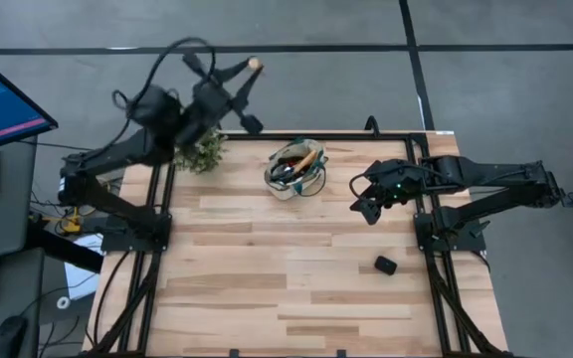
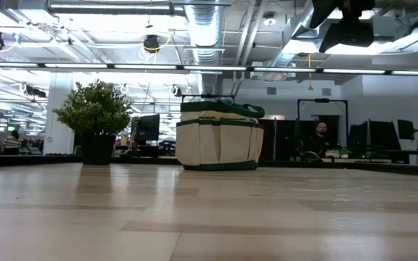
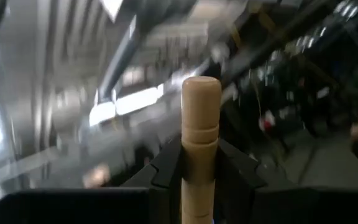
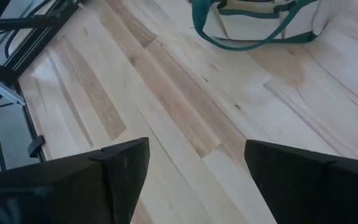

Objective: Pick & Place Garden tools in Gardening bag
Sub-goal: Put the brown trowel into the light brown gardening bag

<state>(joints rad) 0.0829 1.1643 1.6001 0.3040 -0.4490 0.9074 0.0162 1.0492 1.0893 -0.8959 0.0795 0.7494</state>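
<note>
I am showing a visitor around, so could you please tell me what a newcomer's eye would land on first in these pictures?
Most striking is the left tool, raised beyond the table's far left corner and shut on a wooden-handled garden tool pointing outward. Next comes the gardening bag at the far middle of the table, with tools already inside, and the bushy plant to its left. The right tool hovers open to the bag's right.

High view: overhead, straight down. Low view: tabletop level, facing the room; both share the bag [image 1: 294,170] and plant [image 2: 94,119]. Left wrist view: blurred, seemingly tilted upward.
</note>
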